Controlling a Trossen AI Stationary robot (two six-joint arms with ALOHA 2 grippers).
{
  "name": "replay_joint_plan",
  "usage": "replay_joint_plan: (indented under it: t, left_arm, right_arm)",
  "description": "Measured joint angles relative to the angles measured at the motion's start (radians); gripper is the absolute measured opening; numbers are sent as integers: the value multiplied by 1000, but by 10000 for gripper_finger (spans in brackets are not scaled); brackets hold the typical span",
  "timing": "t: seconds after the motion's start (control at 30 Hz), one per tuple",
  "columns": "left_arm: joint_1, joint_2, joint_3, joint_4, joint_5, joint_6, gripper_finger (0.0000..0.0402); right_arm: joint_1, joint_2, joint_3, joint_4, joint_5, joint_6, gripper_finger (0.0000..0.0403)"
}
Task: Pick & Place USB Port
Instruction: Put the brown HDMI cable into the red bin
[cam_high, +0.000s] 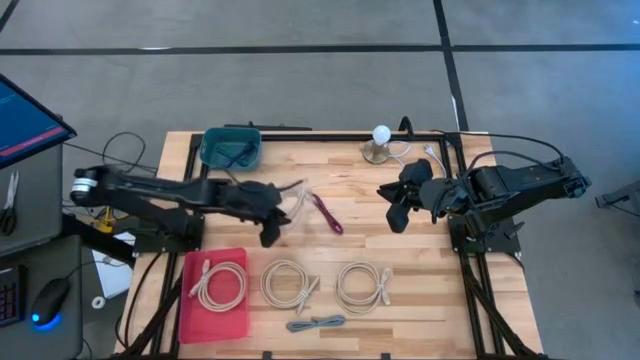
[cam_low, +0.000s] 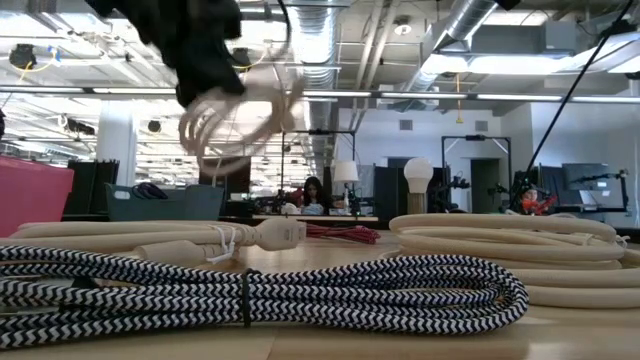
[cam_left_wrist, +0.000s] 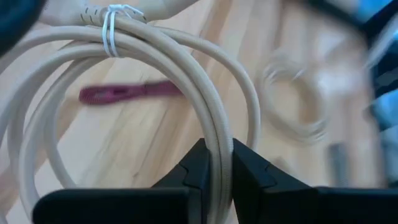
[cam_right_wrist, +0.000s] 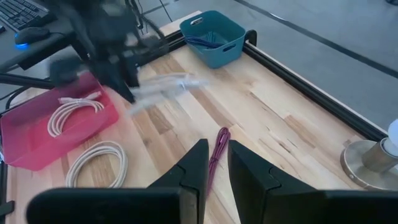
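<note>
You had the left gripper (cam_left_wrist: 216, 180) closed on the cream cable coil (cam_left_wrist: 186, 87), its fingers (cam_left_wrist: 196, 171) pinching a few strands together, and the coil hung clear of the desk (cam_high: 400, 200) near the middle, just toward nine o'clock of the maroon cable (cam_high: 328, 213). In the low view that coil (cam_low: 235, 115) dangled loose and floppy below the arm. I judged it light and soft: the loops sagged and could swing or splay as you carried them, so a grip across several strands at once, near the white tie (cam_left_wrist: 111, 28), looked safest; a single strand might slip or let the coil unwind. The red tray (cam_high: 213, 300) at seven o'clock already held one cream coil (cam_high: 220, 283), which made it the likely drop spot, though that was only my reading. Two more cream coils (cam_high: 290, 283) (cam_high: 362, 287) and a grey braided cable (cam_high: 315, 323) lay toward six o'clock. The right gripper (cam_right_wrist: 212, 168) waited at three o'clock with its fingers nearly together, holding nothing.
</note>
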Motion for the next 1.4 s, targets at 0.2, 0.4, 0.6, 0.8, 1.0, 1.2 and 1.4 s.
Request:
replay_joint_plan:
  t: [0.2, 0.4, 0.6, 0.8, 1.0, 1.2, 1.4]
  left_arm:
    - [-8, -184, 1, -8, 50, -197, 39]
    - [-72, -285, 2, -113, 47, -458, 39]
    - [-195, -309, 2, -231, 57, -665, 39]
    - [-350, -309, 4, -232, 88, -848, 39]
    - [-479, -308, 54, -239, 6, -933, 39]
    - [-523, -312, 196, -421, -122, -903, 39]
    - [-567, -309, 252, -595, -109, -946, 39]
  right_arm:
    - [-7, 0, 0, 0, 2, -8, 54]
    - [-31, 0, 0, 0, 2, -25, 54]
    - [-56, 0, 0, -7, 2, -32, 54]
    - [-81, 0, 0, -26, 2, -34, 54]
    - [-106, 0, 0, -26, 2, -34, 54]
    - [-129, 0, 0, -26, 2, -34, 54]
    - [-132, 0, 0, -26, 1, -33, 54]
